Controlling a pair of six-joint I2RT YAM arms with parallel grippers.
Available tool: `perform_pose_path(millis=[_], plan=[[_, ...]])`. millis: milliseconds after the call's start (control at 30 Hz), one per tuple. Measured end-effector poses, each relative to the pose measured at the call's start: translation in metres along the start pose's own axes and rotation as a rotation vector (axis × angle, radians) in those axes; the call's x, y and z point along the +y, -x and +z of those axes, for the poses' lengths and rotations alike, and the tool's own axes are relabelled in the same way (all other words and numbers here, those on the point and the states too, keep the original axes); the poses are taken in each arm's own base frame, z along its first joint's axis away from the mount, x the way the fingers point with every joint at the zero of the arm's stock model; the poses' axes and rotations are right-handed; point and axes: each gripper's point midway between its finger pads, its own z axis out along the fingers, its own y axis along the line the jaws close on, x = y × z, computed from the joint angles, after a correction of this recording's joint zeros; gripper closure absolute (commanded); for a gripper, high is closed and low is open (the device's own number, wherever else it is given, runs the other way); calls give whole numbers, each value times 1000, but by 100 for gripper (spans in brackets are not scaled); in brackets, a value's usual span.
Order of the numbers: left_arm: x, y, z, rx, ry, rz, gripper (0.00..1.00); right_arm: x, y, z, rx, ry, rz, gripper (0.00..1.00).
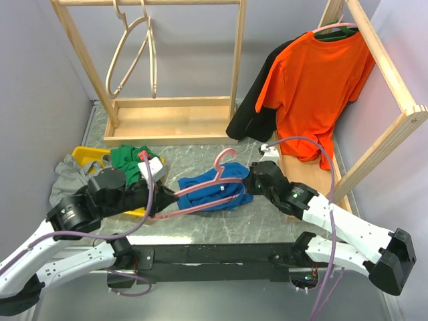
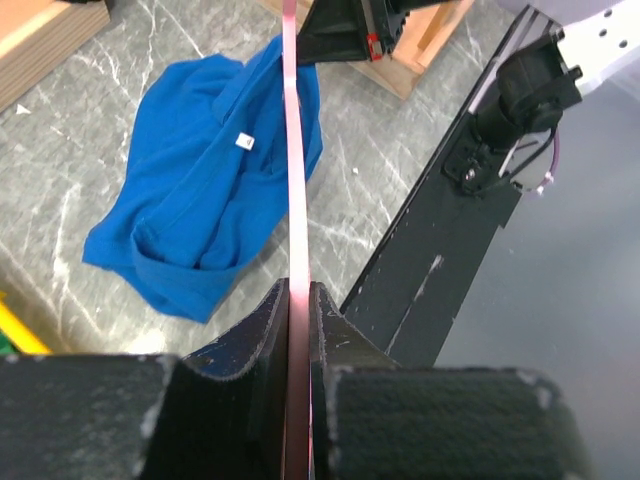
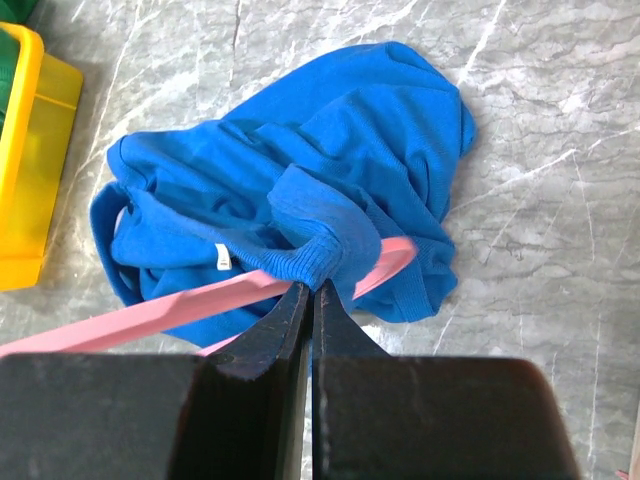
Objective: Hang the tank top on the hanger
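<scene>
Left gripper point(image 2: 298, 297): pressed together on the hanger point(image 2: 291, 150). The hanger is seen edge-on in the left wrist view, its long axis running straight away from this gripper toward the right arm.

Right gripper point(image 3: 311, 292): closed, pinching a rolled fold of the tank top point(image 3: 300, 160) right at the hanger's far end. The fold is draped over that end, with the pink arm passing beneath it.

The rest of the tank top is bunched on the surface point(image 3: 560, 150), beyond the right gripper and mostly to one side of the hanger. The white label point(image 3: 222, 258) is visible, facing up. No strap is seen threaded onto the hanger, and which opening the fold belongs to cannot be told.

Judgement: an early threading step. The coming move turns on the hanger's axis, since fabric has to be drawn along it from the far end toward the left gripper. The right arm is nearer the garment, so it is judged the one to hold steady while the hanger is pushed into the fabric by the left.
</scene>
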Motion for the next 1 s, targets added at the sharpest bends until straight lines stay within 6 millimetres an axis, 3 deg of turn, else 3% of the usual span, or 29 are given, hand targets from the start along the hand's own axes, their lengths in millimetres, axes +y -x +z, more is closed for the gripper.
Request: perform_pose_path(millis=[533,733,833,867,967,1000], plan=[[9,-16,66,-88,-18,-83,99,12,19,-12,-31,39,2,100],[11,-23,81,-130,-27,-130,99,14,22,-14,-29,45,-4,100],[12,-22,86,-149,-30,-146,99,16,25,-16,-35,48,-7,91],[13,-23,87,-156,-28,-150,99,16,25,-16,-37,49,-8,75],[16,-25,92,-175,-19,-157,99,16,26,-17,-38,55,-20,56],[17,-26,93,-181,-18,-163,99,17,27,-18,-40,66,-28,53]])
